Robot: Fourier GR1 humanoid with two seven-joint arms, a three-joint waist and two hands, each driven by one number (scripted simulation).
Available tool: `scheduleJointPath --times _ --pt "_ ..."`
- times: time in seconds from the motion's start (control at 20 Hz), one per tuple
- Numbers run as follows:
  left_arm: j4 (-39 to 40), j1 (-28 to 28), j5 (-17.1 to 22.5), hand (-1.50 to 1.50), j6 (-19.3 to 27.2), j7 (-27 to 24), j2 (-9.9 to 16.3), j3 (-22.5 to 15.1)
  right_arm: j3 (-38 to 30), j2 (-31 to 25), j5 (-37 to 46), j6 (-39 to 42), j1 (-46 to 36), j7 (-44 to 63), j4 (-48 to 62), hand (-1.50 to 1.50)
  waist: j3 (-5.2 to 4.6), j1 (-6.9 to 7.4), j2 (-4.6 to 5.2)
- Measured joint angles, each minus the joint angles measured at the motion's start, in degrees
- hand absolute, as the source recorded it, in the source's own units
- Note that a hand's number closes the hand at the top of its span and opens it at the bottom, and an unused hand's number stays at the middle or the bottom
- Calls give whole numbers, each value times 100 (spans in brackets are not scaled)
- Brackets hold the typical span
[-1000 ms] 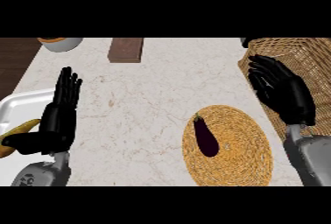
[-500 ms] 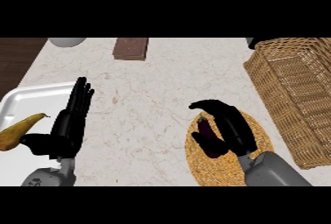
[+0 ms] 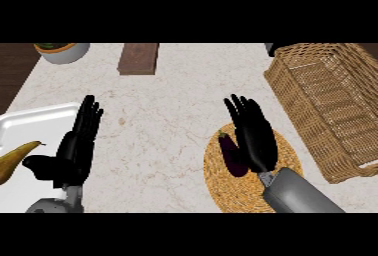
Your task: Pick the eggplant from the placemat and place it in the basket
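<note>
A dark purple eggplant point(image 3: 233, 155) lies on the round woven placemat point(image 3: 225, 190) at the lower middle-right of the counter. My right hand point(image 3: 255, 135) hovers over the placemat just right of the eggplant, fingers straight and pointing away, holding nothing. The wicker basket point(image 3: 325, 105) stands at the right edge, beyond the placemat. At the lower left my left hand point(image 3: 74, 145) rests open with fingers up, beside the white tray.
A white tray point(image 3: 29, 125) at the left edge holds a yellow pear point(image 3: 15, 159). At the back stand a brown wooden block point(image 3: 139, 58) and a grey bowl point(image 3: 63, 51). A dark counter strip runs along the far left.
My right hand came from over the basket down and left to the placemat, curled over the eggplant half a second ago, and now stands straight-fingered beside it. The view shifted.
</note>
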Motion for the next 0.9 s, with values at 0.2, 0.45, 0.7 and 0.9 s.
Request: scheduleJointPath --times 0.2,0.45,0.7,0.9 --pt "-10 20 11 0 12 25 29 46 224 273 813 1053 -265 1155 168 -150 -9 -45 -22" --pt "-39 1 28 0 -20 27 25 43 573 1206 1258 2682 -524 2399 256 -150 18 35 45" --pt "-60 -64 2 0 -39 -5 -66 -47 821 1639 1080 3571 -668 3005 4 -150 58 181 142" --pt "-113 -81 11 0 -90 -6 -77 -75 891 1730 985 3854 -792 3261 40 -150 72 270 182"
